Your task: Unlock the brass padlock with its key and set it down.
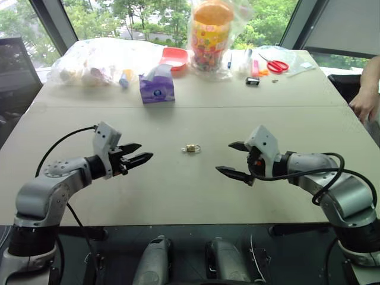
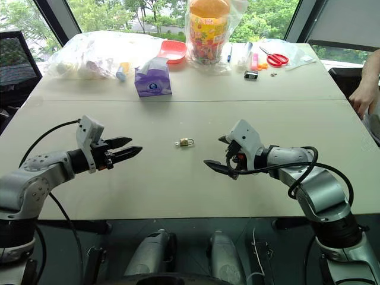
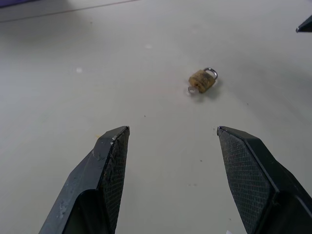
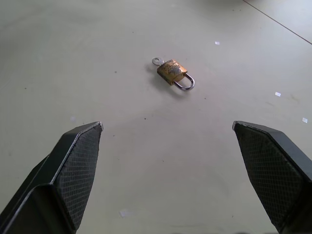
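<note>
Surface: a pale beige table (image 1: pixel 178 190) is seen, matt, with a seam running across it beyond the grippers; small specks are scattered on it.
Brass padlock: the brass padlock (image 1: pixel 190 148) is laid flat on the bare table, between the two grippers' fingertips and a little beyond them, touched by neither.
Key: a small silver ring, taken to be the key (image 4: pixel 156 61), is seen at the end of the lock body away from the shackle, touching it; the blade cannot be made out.
Left gripper: the left gripper (image 1: pixel 139 153) is held above the table, its fingers (image 3: pixel 114 161) parted and empty, pointed toward the lock, which lies ahead of the tips and well apart from them.
Right gripper: the right gripper (image 1: pixel 231 159) is held above the table, its fingers (image 4: pixel 80 156) spread wide with nothing between them; the lock lies ahead of the gap, apart from both tips.
Far edge: a purple tissue box (image 1: pixel 157 86), a red bowl (image 1: pixel 174 57), clear plastic bags (image 1: pixel 95 59), a bagged orange-lidded jar (image 1: pixel 209 35) and red-handled scissors (image 1: pixel 274 65) are set well beyond the fingers.
Room: large windows with green trees outside are seen behind the table; a person's hand (image 1: pixel 363 102) rests at the table's right edge.
</note>
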Controlling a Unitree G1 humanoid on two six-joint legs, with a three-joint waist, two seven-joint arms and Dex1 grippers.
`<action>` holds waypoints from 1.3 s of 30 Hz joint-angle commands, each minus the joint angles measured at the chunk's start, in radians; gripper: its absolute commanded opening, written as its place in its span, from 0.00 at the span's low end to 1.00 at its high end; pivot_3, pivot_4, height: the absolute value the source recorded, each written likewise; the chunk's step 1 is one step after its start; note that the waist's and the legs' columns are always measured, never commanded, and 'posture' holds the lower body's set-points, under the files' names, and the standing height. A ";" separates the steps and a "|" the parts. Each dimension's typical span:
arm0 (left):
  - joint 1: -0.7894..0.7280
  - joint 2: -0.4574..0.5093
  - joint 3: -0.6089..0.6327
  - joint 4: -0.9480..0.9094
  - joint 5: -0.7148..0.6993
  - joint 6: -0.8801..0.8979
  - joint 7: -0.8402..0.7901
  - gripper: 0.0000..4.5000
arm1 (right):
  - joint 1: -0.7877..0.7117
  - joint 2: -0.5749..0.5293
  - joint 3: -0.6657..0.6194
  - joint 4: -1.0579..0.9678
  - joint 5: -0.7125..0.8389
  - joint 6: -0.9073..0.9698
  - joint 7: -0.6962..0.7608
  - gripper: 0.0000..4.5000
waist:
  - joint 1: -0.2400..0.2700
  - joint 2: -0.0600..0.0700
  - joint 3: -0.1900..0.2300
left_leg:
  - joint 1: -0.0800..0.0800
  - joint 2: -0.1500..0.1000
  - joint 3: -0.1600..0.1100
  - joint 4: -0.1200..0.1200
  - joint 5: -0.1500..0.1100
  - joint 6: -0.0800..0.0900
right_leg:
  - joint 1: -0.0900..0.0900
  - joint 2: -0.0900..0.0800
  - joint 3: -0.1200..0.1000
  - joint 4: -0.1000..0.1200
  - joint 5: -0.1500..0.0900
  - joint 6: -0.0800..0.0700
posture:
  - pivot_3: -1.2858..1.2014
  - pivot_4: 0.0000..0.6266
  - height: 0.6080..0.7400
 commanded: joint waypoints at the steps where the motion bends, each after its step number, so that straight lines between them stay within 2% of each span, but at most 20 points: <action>1: -0.013 0.002 0.020 -0.058 -0.050 0.036 0.007 0.66 | -0.035 0.003 -0.009 -0.002 -0.006 -0.025 0.003 1.00 | 0.000 0.000 0.000 | 0.000 0.000 0.000 0.000 0.000 0.000 | 0.000 0.000 0.000 0.000 0.000 0.000 | 0.52 0.24 1.00; 11: -0.045 0.013 0.004 -0.047 -0.046 0.044 0.027 0.66 | -0.075 0.013 0.014 0.023 -0.025 -0.026 0.002 1.00 | 0.000 0.000 0.000 | 0.000 -0.001 0.000 0.000 0.000 0.000 | 0.001 0.000 -0.001 0.000 0.000 0.001 | 0.52 0.24 1.00; 13: -0.071 0.039 -0.031 -0.024 -0.016 0.027 0.002 0.66 | -0.149 0.037 0.050 0.087 -0.042 -0.010 -0.001 1.00 | -0.005 0.000 0.000 | 0.001 -0.001 0.000 0.000 0.000 0.000 | 0.001 0.000 -0.001 0.000 0.000 0.000 | 0.52 0.24 1.00; 16: -0.125 0.123 -0.087 0.028 -0.004 -0.002 -0.147 0.66 | -0.318 0.107 0.134 0.278 -0.046 0.027 0.062 1.00 | -0.018 0.000 0.000 | 0.001 -0.001 0.000 0.002 0.001 0.000 | 0.001 0.002 -0.001 0.001 0.001 -0.001 | 0.52 0.24 1.00; 19: -0.149 0.198 -0.151 0.098 0.054 -0.082 -0.275 0.66 | -0.443 0.140 0.233 0.475 -0.113 -0.008 0.132 1.00 | -0.021 0.000 0.000 | 0.002 -0.001 0.000 0.002 0.001 0.000 | 0.002 0.003 -0.001 0.001 0.001 -0.001 | 0.52 0.24 1.00; 22: -0.175 0.231 -0.193 0.160 0.107 -0.157 -0.348 0.66 | -0.540 0.187 0.298 0.670 -0.169 -0.063 0.199 1.00 | -0.019 0.000 0.000 | 0.001 0.000 0.001 0.001 0.001 0.001 | 0.001 0.004 -0.001 0.001 0.001 0.000 | 0.52 0.24 1.00; 25: -0.180 0.227 -0.209 0.205 0.156 -0.212 -0.359 0.66 | -0.604 0.211 0.388 0.833 -0.283 -0.205 0.255 1.00 | -0.017 0.001 0.001 | -0.001 -0.001 0.001 0.001 0.001 0.001 | -0.001 0.004 -0.001 0.001 0.003 0.002 | 0.52 0.24 1.00; 30: -0.115 0.208 -0.203 0.211 0.192 -0.248 -0.344 0.66 | -0.679 0.270 0.427 1.016 -0.386 -0.363 0.304 1.00 | -0.022 0.001 0.001 | -0.001 0.000 0.002 0.001 0.001 0.001 | -0.001 0.005 -0.001 0.001 0.005 0.006 | 0.52 0.24 1.00; 39: -0.042 0.147 -0.171 0.141 0.166 -0.205 -0.301 0.66 | -0.698 0.343 0.409 1.045 -0.450 -0.443 0.368 1.00 | -0.020 0.001 0.001 | -0.001 0.001 0.002 0.002 0.002 0.000 | -0.005 0.006 0.000 0.009 0.005 0.007 | 0.52 0.24 1.00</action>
